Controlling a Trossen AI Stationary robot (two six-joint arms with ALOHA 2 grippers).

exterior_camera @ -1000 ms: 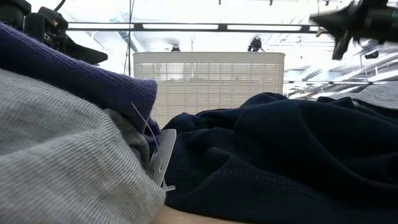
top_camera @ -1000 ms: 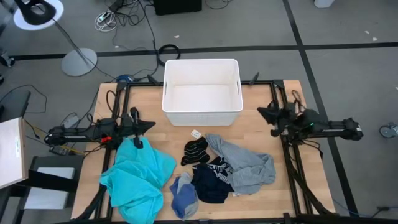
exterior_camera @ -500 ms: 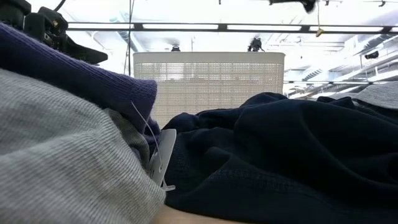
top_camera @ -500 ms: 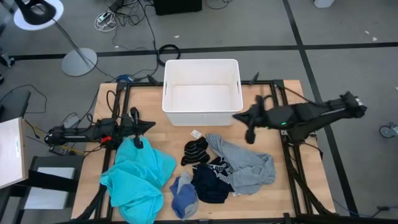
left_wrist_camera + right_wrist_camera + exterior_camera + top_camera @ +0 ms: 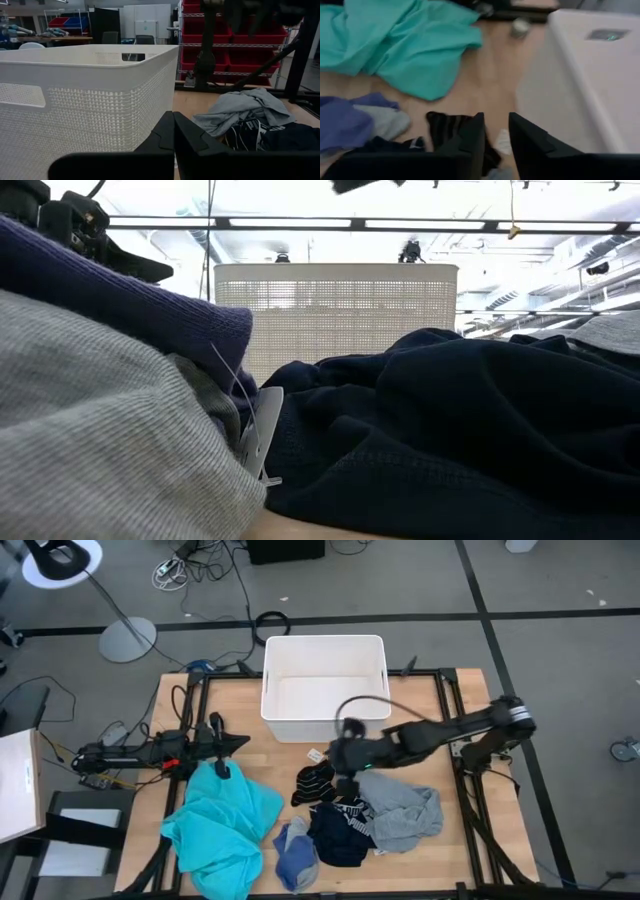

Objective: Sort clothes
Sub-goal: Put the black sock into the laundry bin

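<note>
The clothes lie in a heap on the near half of the table: a turquoise shirt (image 5: 222,825), a blue piece (image 5: 297,855), a dark navy piece with white print (image 5: 340,832), a grey top (image 5: 402,805) and black striped socks (image 5: 314,783). My right gripper (image 5: 496,137) hangs open high over the table's middle, near the socks (image 5: 447,127) and the grey top, touching nothing. My left gripper (image 5: 173,134) is shut and rests at the table's left, by the turquoise shirt's far edge (image 5: 238,741).
A white plastic bin (image 5: 325,726) stands at the table's far middle, close behind my right gripper. A small white tag (image 5: 315,754) lies on the wood between bin and socks. In the low view the navy piece (image 5: 450,430) and a grey garment (image 5: 100,440) fill the foreground.
My right arm has swung from the table's right edge toward the middle and over the clothes, ending high up near the socks. The clothes have not moved.
</note>
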